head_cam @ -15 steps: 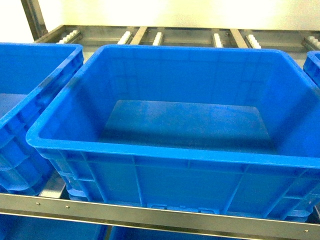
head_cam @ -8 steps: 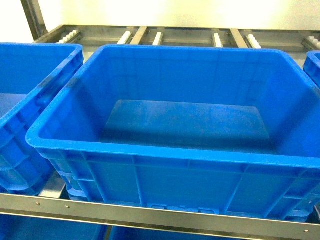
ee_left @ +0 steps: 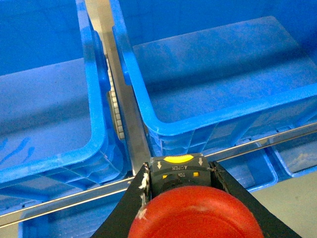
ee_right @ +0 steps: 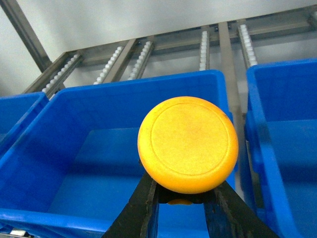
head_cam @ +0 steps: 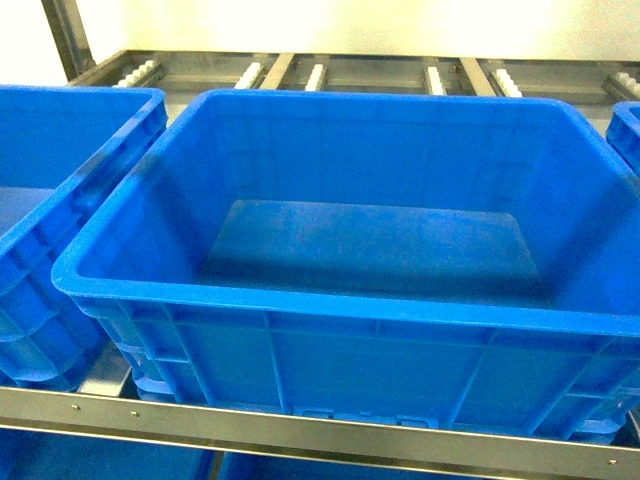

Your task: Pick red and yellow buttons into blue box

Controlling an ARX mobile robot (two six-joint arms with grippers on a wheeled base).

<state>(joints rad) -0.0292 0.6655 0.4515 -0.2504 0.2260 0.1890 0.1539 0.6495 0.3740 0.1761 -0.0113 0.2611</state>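
Facing forward, my head camera shows only the blue box [head_cam: 350, 310] on a metal shelf rail [head_cam: 300, 428], flanked by a second crate [head_cam: 60, 200] at left and the corner of a third crate [head_cam: 626, 125] at right; neither arm nor either button appears there. My wrist cameras supply what that view lacks. My left gripper [ee_left: 181, 186] is clamped on the red button [ee_left: 195, 218], its two black fingers pressing the switch block, which carries a yellow arc and arrow markings; it sits before the rail, near the gap between two crates. My right gripper [ee_right: 181, 198] is closed on the yellow button [ee_right: 188, 144], held outside the box, round cap facing the camera. Count: two buttons, one red, one yellow; three crates in the head view.
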